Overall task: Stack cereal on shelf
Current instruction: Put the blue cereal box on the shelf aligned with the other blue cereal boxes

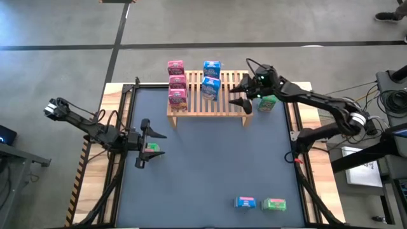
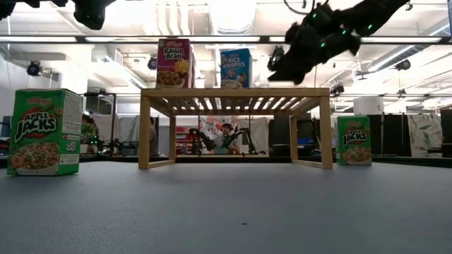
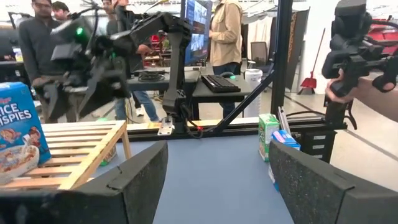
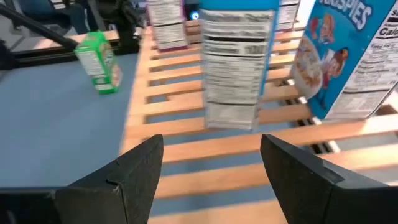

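Note:
The wooden slatted shelf [image 1: 206, 105] stands at the table's far middle. On it stand three pink cereal boxes [image 1: 177, 83] in a row at its left end and two blue ones [image 1: 211, 79] beside them. My right gripper [image 1: 240, 93] hangs open over the shelf's right end, just right of the blue boxes [image 4: 239, 62], with nothing between its fingers. A green box [image 1: 267, 103] stands on the table right of the shelf. My left gripper [image 1: 145, 145] hovers open at the table's left, level, above another upright green box [image 2: 46, 132].
A blue box [image 1: 245, 202] and a green box [image 1: 275, 204] stand near the table's front right edge. The dark mat between them and the shelf is bare. People stand in the room beyond the table in the left wrist view.

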